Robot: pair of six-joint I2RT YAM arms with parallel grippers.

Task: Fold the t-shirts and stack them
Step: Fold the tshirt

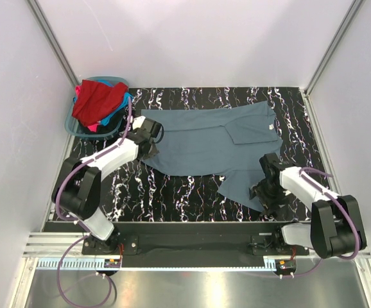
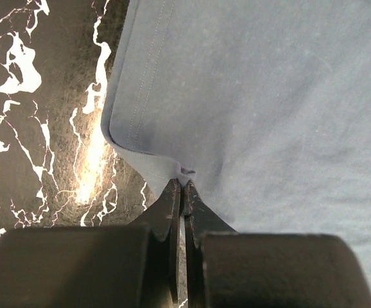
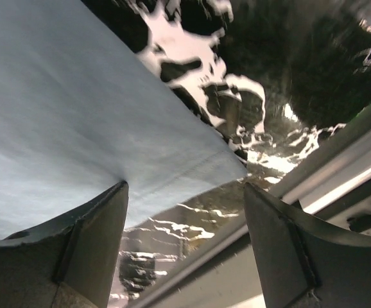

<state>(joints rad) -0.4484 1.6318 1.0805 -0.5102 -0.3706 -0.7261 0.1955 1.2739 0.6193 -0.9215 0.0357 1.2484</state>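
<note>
A slate grey-blue t-shirt (image 1: 211,141) lies spread across the black marbled table. My left gripper (image 1: 152,149) is at its left hem corner, shut on a pinch of the cloth (image 2: 184,174). My right gripper (image 1: 267,196) is open at the shirt's near right corner (image 3: 192,170), one finger (image 3: 102,224) on the cloth, the other (image 3: 282,237) over bare table. Red, bright blue and pink t-shirts (image 1: 99,102) are heaped in the basket at the back left.
The teal-blue plastic basket (image 1: 73,126) stands at the table's back left corner. The table's metal front rail (image 3: 339,173) runs just beyond the right gripper. White walls close in the back and sides.
</note>
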